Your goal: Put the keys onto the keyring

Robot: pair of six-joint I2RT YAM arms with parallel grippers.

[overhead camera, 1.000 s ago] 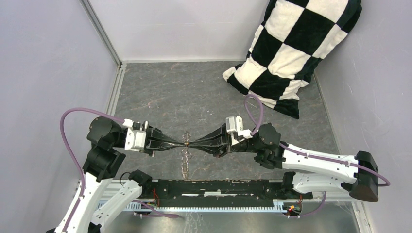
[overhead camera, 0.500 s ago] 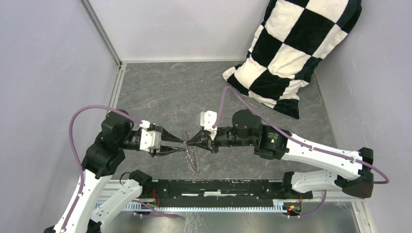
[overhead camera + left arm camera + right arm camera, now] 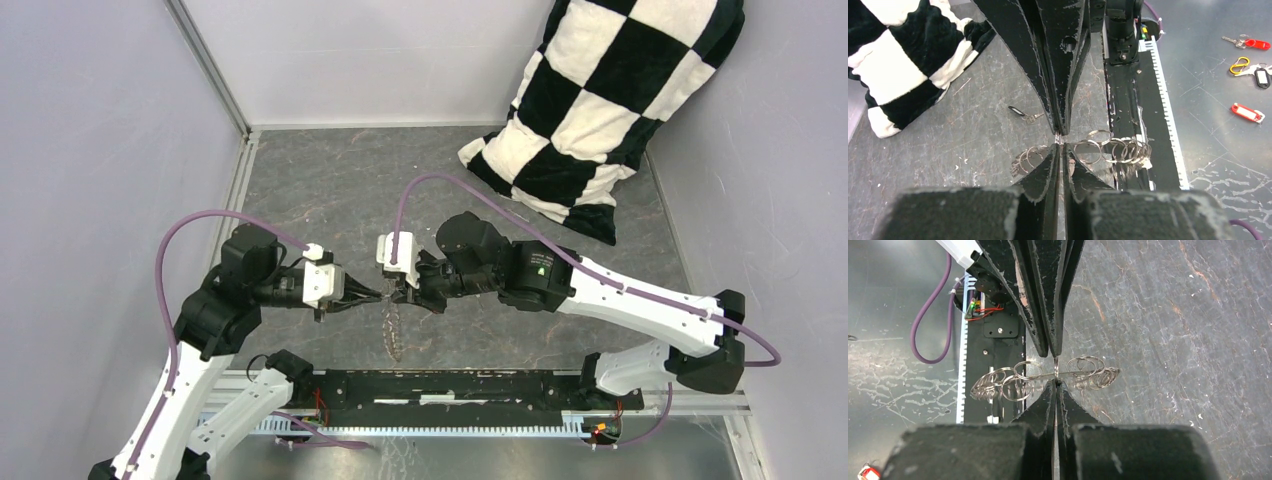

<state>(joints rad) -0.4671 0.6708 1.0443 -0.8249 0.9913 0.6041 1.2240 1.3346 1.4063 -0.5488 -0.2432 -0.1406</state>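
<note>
Between left jaws and right jaws, the keyring (image 3: 391, 330); pillow (image 3: 600, 110) behind, far right.

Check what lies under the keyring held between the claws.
Beneath the keyring: grey table at one end, the black base rail at the other. The left claw and right claw, shut on it, hide the middle.

Pale grey walls (image 3: 90, 150) close in the table (image 3: 330, 190) on three sides, with a metal post (image 3: 208, 70) running up the far left corner. The tabletop is dark grey, veined and scratched. A black-and-white checked cushion (image 3: 610, 100) leans in the far right corner. A black rail (image 3: 450, 385) and a white toothed strip (image 3: 450, 428) line the near edge. The light is soft and even.
</note>
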